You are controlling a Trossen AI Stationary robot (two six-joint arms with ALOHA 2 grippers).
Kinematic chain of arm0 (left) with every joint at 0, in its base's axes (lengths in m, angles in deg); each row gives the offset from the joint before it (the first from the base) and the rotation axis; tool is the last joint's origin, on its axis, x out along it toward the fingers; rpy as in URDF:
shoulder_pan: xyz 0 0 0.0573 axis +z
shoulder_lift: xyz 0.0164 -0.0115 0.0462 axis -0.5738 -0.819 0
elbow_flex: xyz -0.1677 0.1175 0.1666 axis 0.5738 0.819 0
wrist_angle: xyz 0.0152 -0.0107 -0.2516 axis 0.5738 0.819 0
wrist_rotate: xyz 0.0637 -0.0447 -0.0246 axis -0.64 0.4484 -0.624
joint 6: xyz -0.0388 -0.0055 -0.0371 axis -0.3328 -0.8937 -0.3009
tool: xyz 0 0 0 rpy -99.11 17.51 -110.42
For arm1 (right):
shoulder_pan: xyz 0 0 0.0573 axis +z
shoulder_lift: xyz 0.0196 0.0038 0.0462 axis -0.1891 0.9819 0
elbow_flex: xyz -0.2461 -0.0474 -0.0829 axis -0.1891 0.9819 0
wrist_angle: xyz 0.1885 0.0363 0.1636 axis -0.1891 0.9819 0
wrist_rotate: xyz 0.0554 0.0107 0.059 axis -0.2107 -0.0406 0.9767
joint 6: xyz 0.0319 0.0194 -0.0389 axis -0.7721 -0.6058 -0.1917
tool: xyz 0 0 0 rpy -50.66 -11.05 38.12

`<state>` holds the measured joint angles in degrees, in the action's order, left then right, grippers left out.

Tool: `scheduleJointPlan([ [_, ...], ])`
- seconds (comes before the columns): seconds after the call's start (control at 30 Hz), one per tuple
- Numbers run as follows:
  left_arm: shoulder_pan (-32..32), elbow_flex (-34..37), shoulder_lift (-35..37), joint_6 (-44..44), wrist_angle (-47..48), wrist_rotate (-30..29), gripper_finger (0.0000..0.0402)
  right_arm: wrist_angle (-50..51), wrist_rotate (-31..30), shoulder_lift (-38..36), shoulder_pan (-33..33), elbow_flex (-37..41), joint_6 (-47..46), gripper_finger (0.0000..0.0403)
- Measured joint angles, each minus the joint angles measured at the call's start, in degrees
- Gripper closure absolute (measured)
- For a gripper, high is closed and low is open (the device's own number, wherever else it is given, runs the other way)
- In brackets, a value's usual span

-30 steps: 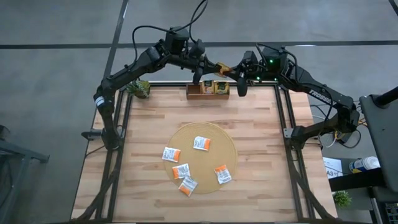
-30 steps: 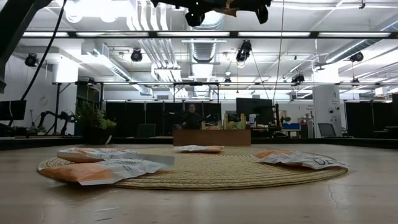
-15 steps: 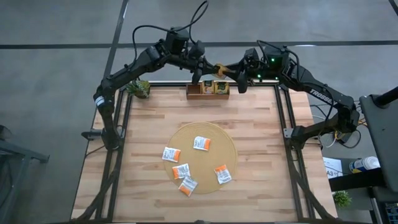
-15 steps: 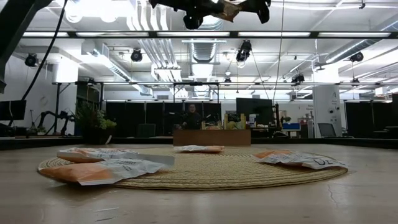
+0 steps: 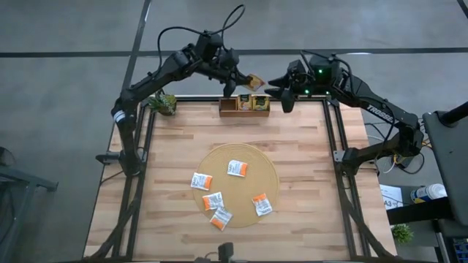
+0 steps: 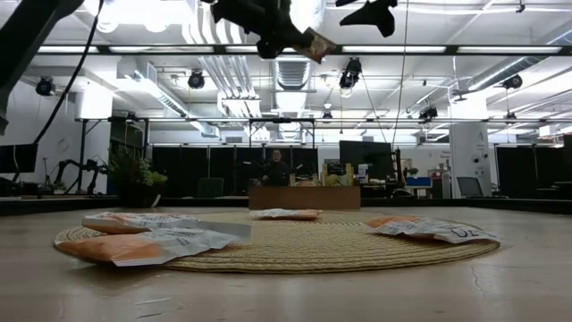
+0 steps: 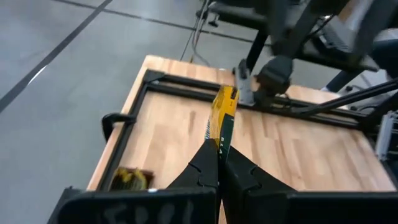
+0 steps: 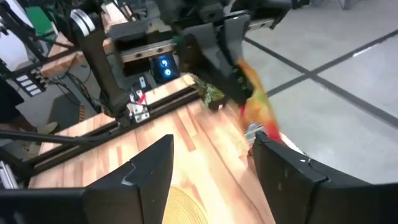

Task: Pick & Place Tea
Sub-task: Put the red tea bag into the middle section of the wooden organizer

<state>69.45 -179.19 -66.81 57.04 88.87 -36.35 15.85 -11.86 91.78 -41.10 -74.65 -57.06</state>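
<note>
**Sachet pinched high over the tray**

Left gripper (image 5: 247,80) held up above the table's far edge, over the wooden tray (image 5: 244,104), fingers (image 7: 211,165) clenched edge-on upon a green-and-yellow sachet (image 7: 221,121). Same sachet seen as a small tan-and-yellow square (image 5: 254,81) from above, tilted, clear of the tray and not touching it. Shown also in the low view, hanging near the picture's top from the dark gripper (image 6: 299,40).

Right gripper (image 5: 278,85) parked just beside, near the tray's right end and likewise raised off the table, fingers (image 8: 146,171) spread wide and holding nothing. Gap visible between the two grippers; no contact.

Two more sachets (image 5: 251,101) stood in the tray's compartments.

Five orange-and-white sachets lay flat on the round mat (image 5: 267,164) in mid-table: one (image 5: 237,168) toward the far side, one (image 5: 202,180) at the left rim, one (image 5: 213,200) nearer the front, one (image 5: 221,218) at the front-left rim, one (image 5: 262,204) at the front right. None overlapped.

Small potted plant (image 5: 164,104) stood at the far left corner of the table (image 5: 307,204).
</note>
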Motion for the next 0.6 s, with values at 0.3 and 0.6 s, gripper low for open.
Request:
scheduleJointPlan([
  [0.3, 2.9, 0.0, -4.4, 2.2, 3.3, 0.3, 0.0401, 2.5, 0.0, -1.1, 0.0, 0.0, 0.5, 0.0188],
  [0.6, 3.5, 0.0, -9.4, 5.9, 6.5, 0.0, 0.0401, 4.4, -4.4, -3.8, -0.2, 0.0, 1.7, 0.0188],
])
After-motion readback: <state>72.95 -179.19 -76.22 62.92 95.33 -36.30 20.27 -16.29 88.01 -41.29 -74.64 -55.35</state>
